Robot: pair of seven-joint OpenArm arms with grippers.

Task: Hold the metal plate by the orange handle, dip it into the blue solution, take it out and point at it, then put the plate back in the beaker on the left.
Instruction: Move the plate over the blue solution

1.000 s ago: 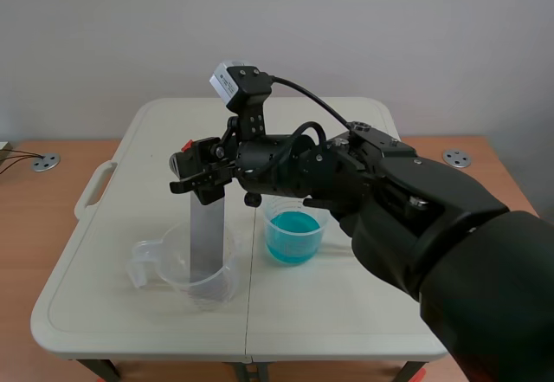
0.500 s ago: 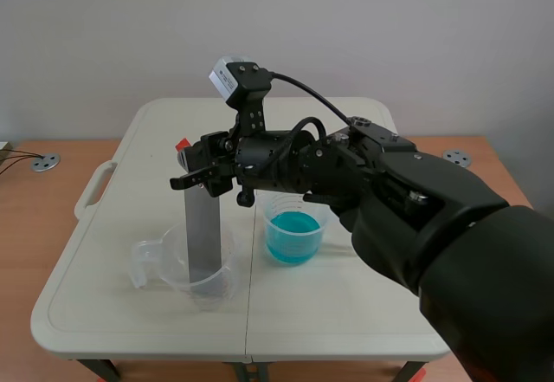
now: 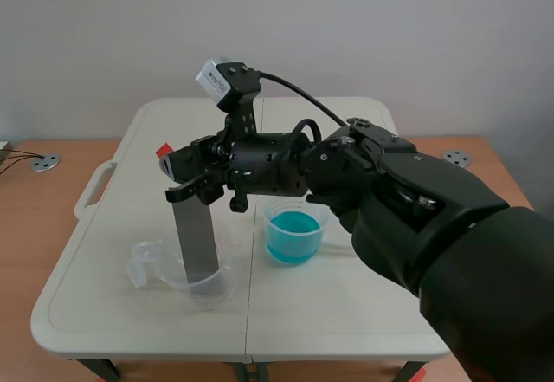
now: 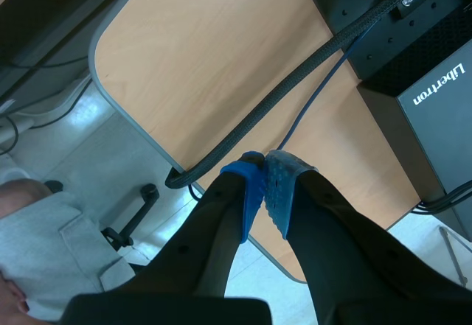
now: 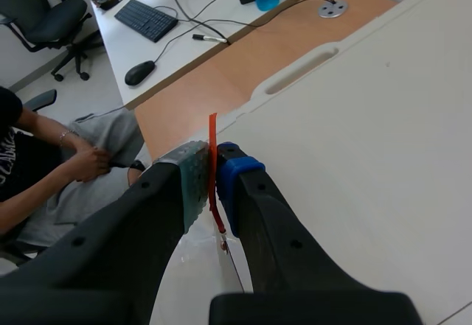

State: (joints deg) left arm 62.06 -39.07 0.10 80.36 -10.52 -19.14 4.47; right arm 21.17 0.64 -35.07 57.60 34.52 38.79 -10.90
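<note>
Right gripper (image 5: 214,166) clamping orange handle (image 5: 212,137), metal plate (image 3: 195,243) in clear beaker (image 3: 223,285) (blue solution (image 3: 293,236) beside), left gripper (image 4: 264,176) closed

White lettering reading "Libertron" runs slantwise across the side of a black computer case (image 4: 435,104) in the left wrist view. In the scene view, the white label on the wrist camera (image 3: 215,77) has print too small to read. A seated person's black shirt (image 5: 9,148) bears white print, cut off and illegible.
</note>
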